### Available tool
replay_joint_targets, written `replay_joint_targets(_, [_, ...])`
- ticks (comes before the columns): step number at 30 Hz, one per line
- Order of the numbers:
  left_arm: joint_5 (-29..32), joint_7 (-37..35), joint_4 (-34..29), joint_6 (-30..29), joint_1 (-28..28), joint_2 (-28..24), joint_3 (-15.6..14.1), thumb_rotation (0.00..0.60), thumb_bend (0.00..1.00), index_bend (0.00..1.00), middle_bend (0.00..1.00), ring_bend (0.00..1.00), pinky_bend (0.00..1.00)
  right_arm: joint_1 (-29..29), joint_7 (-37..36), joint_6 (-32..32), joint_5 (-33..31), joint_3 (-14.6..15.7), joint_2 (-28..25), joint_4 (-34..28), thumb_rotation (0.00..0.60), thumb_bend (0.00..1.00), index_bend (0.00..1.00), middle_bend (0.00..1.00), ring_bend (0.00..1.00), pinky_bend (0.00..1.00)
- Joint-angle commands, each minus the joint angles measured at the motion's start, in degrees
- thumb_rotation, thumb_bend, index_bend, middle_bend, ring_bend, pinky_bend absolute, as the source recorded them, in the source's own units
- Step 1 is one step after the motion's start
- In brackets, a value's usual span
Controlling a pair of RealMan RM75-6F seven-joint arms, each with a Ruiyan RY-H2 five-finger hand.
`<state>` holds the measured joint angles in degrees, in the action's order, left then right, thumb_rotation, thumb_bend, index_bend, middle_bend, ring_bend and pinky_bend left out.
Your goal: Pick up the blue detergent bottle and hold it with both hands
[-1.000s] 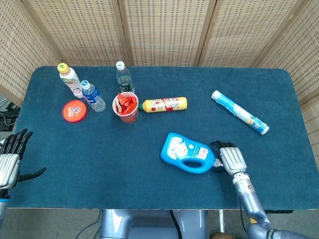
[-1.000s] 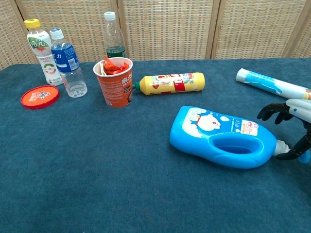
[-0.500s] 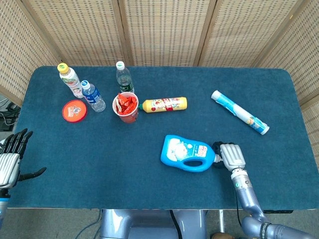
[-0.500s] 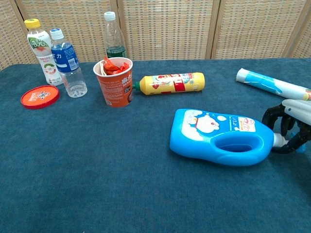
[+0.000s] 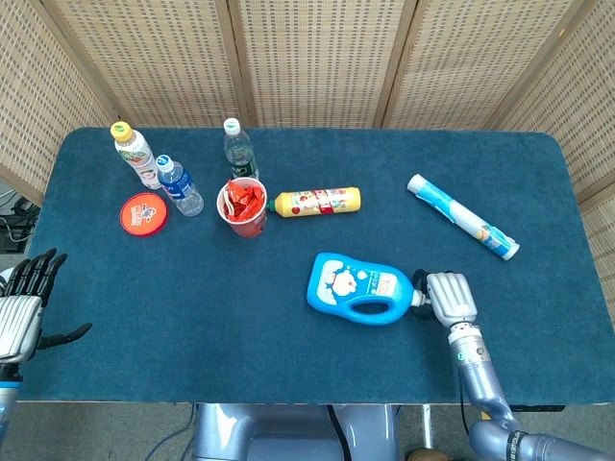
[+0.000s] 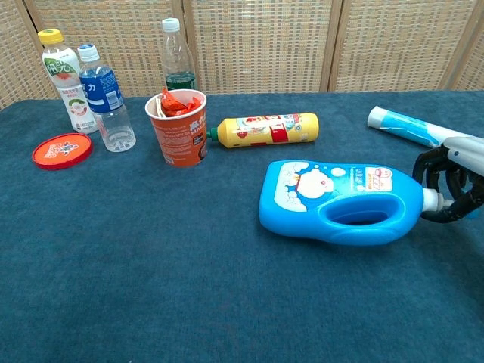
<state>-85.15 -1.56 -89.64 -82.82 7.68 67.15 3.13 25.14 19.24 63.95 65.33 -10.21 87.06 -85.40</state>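
Observation:
The blue detergent bottle [image 5: 354, 288] [image 6: 333, 200] lies on its side on the blue table, right of centre, handle toward the front edge and white neck pointing right. My right hand [image 5: 448, 298] [image 6: 452, 185] is at that neck, its dark fingers curled over it and the thumb under it, gripping the cap end. The bottle's body still rests on the cloth. My left hand [image 5: 24, 309] hovers off the table's left front corner, fingers spread and holding nothing; the chest view does not show it.
Behind the bottle lie a yellow bottle [image 5: 319, 201] and a red cup of packets [image 5: 243, 207]. Three upright drink bottles [image 5: 180, 185] and a red lid [image 5: 144, 212] stand at the back left. A white-blue tube [image 5: 461, 216] lies at the right.
The right hand has closed in on the bottle's neck and swung that end back, so the bottle has turned to lie more square to the table's front edge. The left hand is unmoved.

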Motion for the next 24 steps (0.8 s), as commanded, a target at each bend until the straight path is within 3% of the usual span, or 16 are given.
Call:
replay_joint_targets(1, [-0.04, 0.24, -0.01, 0.17, 0.13, 0.09, -0.04, 0.600, 0.00, 0.00, 0.00, 0.00, 0.00, 0.37, 1.43, 0.53, 1.45, 0.21, -2.42, -3.78, 0.600, 0.73, 0.70, 0.75, 0.75, 0.50])
replay_joint_targets(5, [-0.16, 0.62, -0.19, 0.57, 0.59, 0.08, 0.11, 0.600, 0.00, 0.00, 0.00, 0.00, 0.00, 1.39, 5.73, 1.23, 1.53, -0.72, -6.12, -10.75, 0.600, 0.73, 0.70, 0.76, 0.75, 0.50])
replay_joint_targets(10, [-0.07, 0.67, -0.31, 1.06, 1.17, -0.01, 0.46, 0.600, 0.00, 0.00, 0.00, 0.00, 0.00, 3.56, 12.78, 1.02, -3.14, -2.93, -9.58, -19.02, 0.600, 0.73, 0.70, 0.76, 0.75, 0.50])
replay_joint_targets(16, [-1.64, 1.69, 0.80, 2.43, 3.74, 0.90, 1.42, 0.600, 0.00, 0.00, 0.00, 0.00, 0.00, 7.83, 22.57, 2.73, -12.99, -6.64, -12.25, -28.37, 0.600, 0.74, 0.70, 0.76, 0.76, 0.50])
replay_joint_targets(24, [-2.87, 2.56, -1.52, 5.31, 7.11, 0.45, 2.31, 0.600, 0.00, 0.00, 0.00, 0.00, 0.00, 14.44, 29.70, 6.14, -29.51, -11.85, -11.47, -34.46, 0.600, 0.75, 0.71, 0.77, 0.77, 0.51])
